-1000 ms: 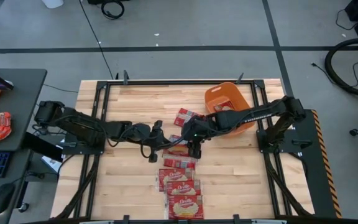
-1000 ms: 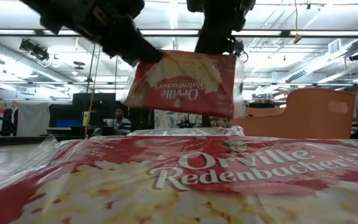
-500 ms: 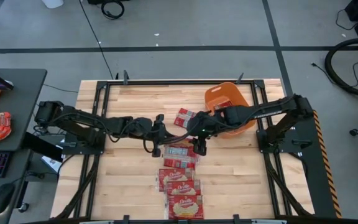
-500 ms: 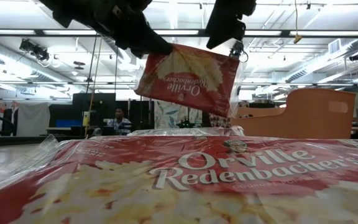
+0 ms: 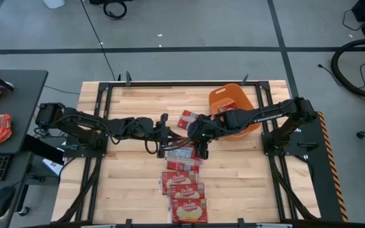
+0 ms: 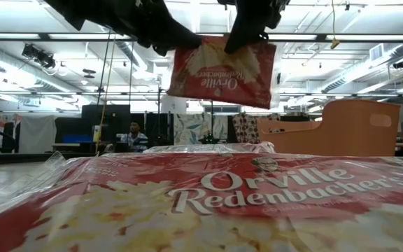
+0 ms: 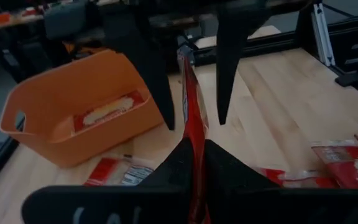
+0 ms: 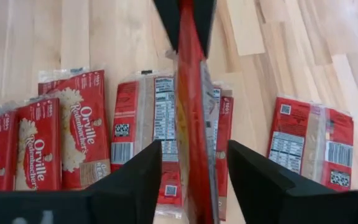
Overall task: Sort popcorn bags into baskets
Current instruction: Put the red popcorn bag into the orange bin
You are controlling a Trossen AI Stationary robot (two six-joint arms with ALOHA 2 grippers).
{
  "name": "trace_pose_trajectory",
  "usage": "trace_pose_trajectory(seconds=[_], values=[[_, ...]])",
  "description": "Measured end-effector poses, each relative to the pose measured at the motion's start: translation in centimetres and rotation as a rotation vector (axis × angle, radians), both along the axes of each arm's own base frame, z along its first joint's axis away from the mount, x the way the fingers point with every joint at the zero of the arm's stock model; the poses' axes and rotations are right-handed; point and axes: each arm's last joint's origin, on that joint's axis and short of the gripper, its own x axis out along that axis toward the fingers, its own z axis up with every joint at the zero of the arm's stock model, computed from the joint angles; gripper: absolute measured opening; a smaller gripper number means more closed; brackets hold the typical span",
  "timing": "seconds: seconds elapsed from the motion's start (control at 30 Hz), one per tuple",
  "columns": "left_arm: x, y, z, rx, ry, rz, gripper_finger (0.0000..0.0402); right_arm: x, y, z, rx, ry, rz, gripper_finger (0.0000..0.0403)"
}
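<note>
One red popcorn bag (image 6: 222,70) hangs in the air over the middle of the table, its label upside down. My left gripper (image 5: 165,134) is shut on it. My right gripper (image 8: 194,149) is open; its fingers (image 7: 160,87) stand on either side of the bag's opposite end, with a gap on each side. Several more popcorn bags (image 5: 184,187) lie flat in a row toward the near edge, some with the white back up (image 8: 160,124). The orange basket (image 5: 233,106) stands at the far right and has one bag (image 7: 107,112) lying in it. My left gripper pinches the bag's edge (image 7: 191,134) between its two fingers, at the upper corner (image 6: 180,47) nearer the left arm. The fingers come level from the table's left. The bag is lifted clear, stands on edge and hangs below the fingers.
Another bag (image 5: 192,118) lies just left of the basket. One bag (image 6: 222,203) fills the low view's foreground. Bare wood is free on the table's left and right parts. A side desk (image 5: 5,120) with snack pouches stands left of the table.
My left gripper has lifted the bag higher and carried it a little toward the table's right and far side. The bag still slopes a little down to the right. My right gripper has stayed by the bag's upper right corner.
</note>
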Motion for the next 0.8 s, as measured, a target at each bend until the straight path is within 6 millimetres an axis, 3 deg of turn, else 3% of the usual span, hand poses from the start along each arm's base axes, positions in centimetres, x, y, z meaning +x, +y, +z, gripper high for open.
trace_pose_trajectory(seconds=[0.43,0.63,0.8], values=[[0.2,0.0,0.5,0.010,-0.057,-0.004,0.0036,-0.4,0.0,-0.3,-0.001,0.049,0.002,0.0021],[-0.8,0.1,1.4,0.005,-0.048,-0.003,0.0111,-0.9,-0.4,-0.2,0.022,0.115,-0.018,0.0021],[-2.4,0.2,2.8,0.001,-0.036,-0.001,0.0178,-2.1,-1.7,1.2,-0.029,0.219,-0.136,0.0030]])
